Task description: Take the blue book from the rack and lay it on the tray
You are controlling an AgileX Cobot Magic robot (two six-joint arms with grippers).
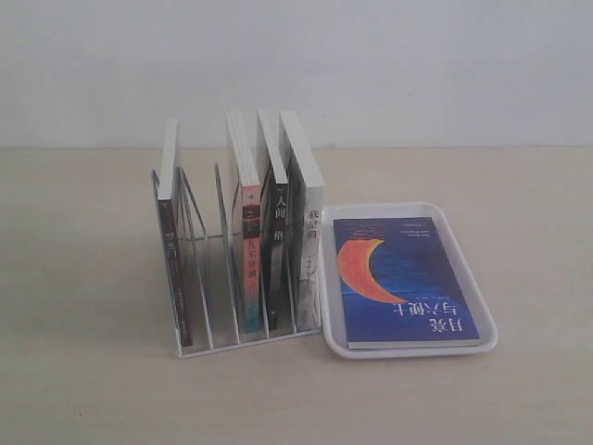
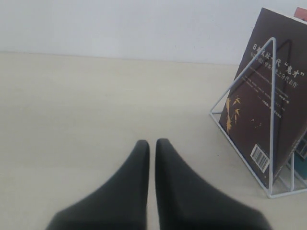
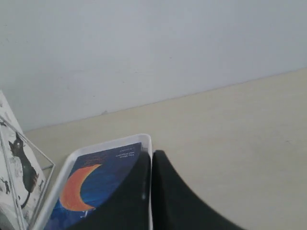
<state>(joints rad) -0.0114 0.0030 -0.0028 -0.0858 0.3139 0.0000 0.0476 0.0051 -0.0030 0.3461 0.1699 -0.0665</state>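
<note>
- Blue book (image 1: 408, 280): lies flat, cover up, inside tray (image 1: 489, 326); task judged complete.
- Handling: thin paperback, judged light, flexible, cover likely slick.
- Regrasp: pinch one long edge; low rim blocks flat approach.
- Tray just beside rack (image 1: 215, 306); contact not discernible.
- Open table right of tray and in front.
- Left gripper (image 2: 151, 143): fingers together, empty, near rack.
- Right gripper (image 3: 151, 154): fingers together, empty, in front of tray.

"月亮与六便士" on the blue book (image 1: 408, 278), perhaps "人间" on a black spine (image 1: 278, 243)
</note>
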